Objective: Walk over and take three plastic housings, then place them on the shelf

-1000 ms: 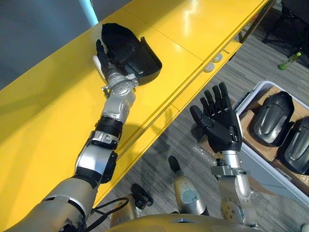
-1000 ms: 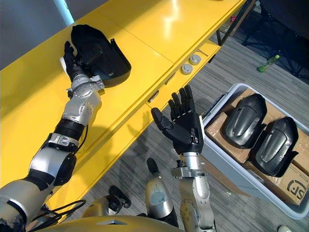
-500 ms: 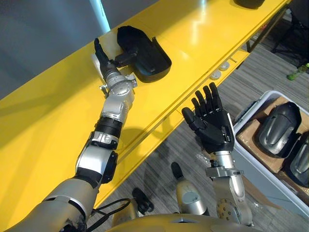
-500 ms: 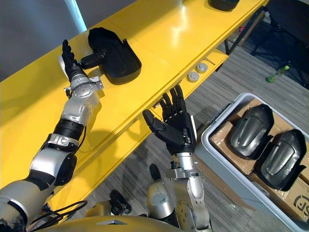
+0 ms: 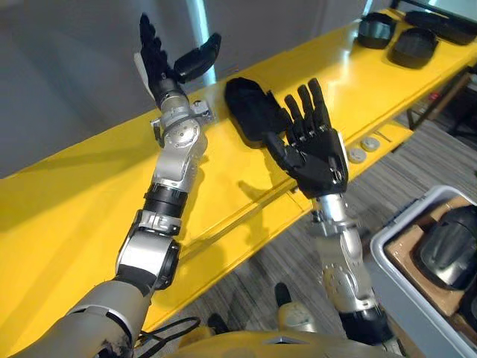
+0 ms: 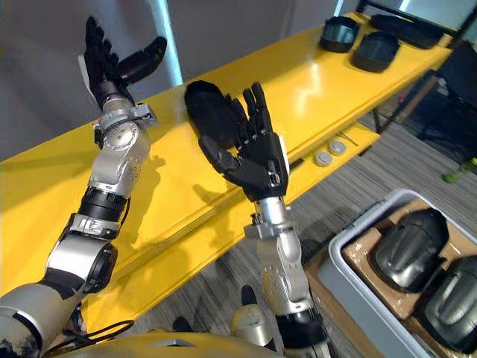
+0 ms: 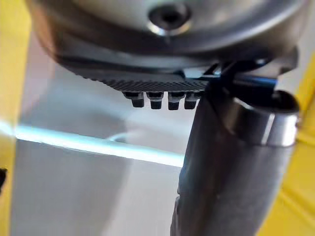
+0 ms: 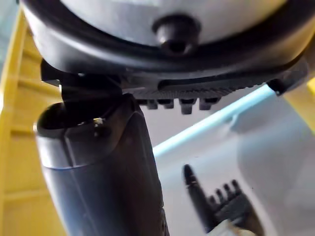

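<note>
Both of our hands are up in the air and carry nothing. The left hand (image 5: pixel 160 67) stands raised above the back of the yellow shelf (image 5: pixel 89 224), fingers straight and thumb spread wide. Its wrist view shows only bare fingertips with nothing between them. The right hand (image 5: pixel 317 153) is held palm up and spread flat in front of us, equally empty.

One black plastic housing (image 5: pixel 250 112) lies on the shelf just behind the right hand, hollow side up as far as we can tell, and neither hand touches it. We judge it is set well in from the front edge so it cannot slide off. At the far end of the shelf sit three more housings (image 6: pixel 339 33) (image 6: pixel 376 51), well apart from this one.

On the floor to our right stands a grey bin (image 6: pixel 358 227) with further housings (image 6: pixel 410 257) resting on cardboard inside it. That is the supply to draw from.

We read the spread hands as the posture of a finished placing, kept clear of the part so nothing drags it. Whether the shelf count is complete we cannot say. If not, the next move calls for turning toward the bin.
</note>
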Robot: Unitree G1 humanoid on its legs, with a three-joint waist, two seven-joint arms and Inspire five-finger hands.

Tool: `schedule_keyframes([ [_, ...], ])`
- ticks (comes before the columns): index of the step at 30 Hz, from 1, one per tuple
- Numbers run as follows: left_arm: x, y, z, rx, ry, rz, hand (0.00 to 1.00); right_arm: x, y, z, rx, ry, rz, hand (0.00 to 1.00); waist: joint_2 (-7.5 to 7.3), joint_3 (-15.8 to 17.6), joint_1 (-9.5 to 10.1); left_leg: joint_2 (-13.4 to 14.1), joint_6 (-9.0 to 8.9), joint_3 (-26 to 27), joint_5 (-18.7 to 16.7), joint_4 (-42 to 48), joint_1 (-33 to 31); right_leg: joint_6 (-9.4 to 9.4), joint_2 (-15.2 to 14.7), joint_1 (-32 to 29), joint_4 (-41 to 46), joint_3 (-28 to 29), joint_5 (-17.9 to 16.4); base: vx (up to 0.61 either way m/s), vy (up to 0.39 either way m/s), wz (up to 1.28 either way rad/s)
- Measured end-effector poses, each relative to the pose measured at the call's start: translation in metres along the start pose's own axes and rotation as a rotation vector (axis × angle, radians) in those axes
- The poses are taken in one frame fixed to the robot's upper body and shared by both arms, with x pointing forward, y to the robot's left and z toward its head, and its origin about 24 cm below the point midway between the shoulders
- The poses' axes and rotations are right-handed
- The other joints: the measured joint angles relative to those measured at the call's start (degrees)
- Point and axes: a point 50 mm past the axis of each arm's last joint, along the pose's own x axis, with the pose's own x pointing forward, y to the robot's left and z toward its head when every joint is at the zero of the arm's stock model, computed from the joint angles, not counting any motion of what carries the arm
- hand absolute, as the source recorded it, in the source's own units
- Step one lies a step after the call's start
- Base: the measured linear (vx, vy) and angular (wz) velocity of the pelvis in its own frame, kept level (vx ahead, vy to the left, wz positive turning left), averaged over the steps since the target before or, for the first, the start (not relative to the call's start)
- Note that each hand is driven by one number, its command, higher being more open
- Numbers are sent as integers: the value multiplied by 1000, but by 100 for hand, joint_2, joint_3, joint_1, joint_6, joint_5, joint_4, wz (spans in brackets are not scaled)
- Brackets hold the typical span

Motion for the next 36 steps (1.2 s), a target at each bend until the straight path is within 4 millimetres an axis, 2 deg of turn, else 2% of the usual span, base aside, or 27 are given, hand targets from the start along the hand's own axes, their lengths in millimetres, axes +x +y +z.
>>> schedule_keyframes([
  [3,-24,-2,20,-34,-83,-225,100,6,-4,-1,-35,35,26,100,20,-143,269,-28,-12,-238,66,-41,-7,-37,-11,118,5,-262,-41,-30,-37,40],
  [6,-54,18,28,-78,-109,-305,100,17,-9,-1,-54,51,33,100,23,-216,334,-66,-16,-474,101,-45,-7,-32,-33,262,6,-511,-94,-25,-26,43],
  [7,-74,31,24,-101,-80,-338,100,18,-17,-1,-63,67,1,100,18,-261,439,-96,-7,-591,124,-54,-8,-29,-48,321,6,-623,-126,-28,-17,40],
  [8,-81,35,21,-103,-61,-349,100,18,-21,-3,-67,77,-19,100,9,-279,481,-106,-5,-628,132,-58,-8,-30,-56,336,7,-672,-143,-39,-15,39],
  [10,-104,53,6,-77,25,-362,100,14,-34,-12,-70,145,-87,100,-36,-307,694,-136,-48,-758,127,-65,-19,-86,-73,379,38,-834,-236,-62,-17,32],
  [13,-119,64,-6,-54,93,-368,100,10,-36,-24,-97,229,-108,100,-53,-313,780,-160,-34,-876,151,-43,-99,-76,-100,319,183,-933,-344,-60,-11,24],
  [16,-123,62,-7,-76,96,-405,100,5,-37,-37,-120,315,-127,100,-85,-328,854,-178,-21,-911,167,-22,-161,-96,-120,271,220,-963,-340,-28,5,8],
  [21,-125,61,-6,-94,75,-437,100,-3,-48,-48,-164,412,-196,100,-121,-341,860,-167,9,-935,151,77,-210,-98,-118,266,216,-987,-338,-2,1,1],
  [26,-132,65,-10,-119,104,-439,100,-7,-58,-45,-177,409,-240,100,-145,-336,861,-94,-10,-936,91,218,-366,-103,-81,179,215,-970,-336,0,0,0],
  [30,-142,65,-16,-153,151,-470,100,-11,-69,-39,-252,428,-240,100,-168,-320,855,-84,-13,-938,71,257,-386,-75,-74,166,216,-962,-317,0,0,0],
  [36,-144,68,-25,-183,191,-468,100,-13,-82,-31,-282,428,-277,100,-219,-224,856,-81,-19,-896,55,260,-388,-128,-76,128,280,-902,-357,-7,-2,-3],
])
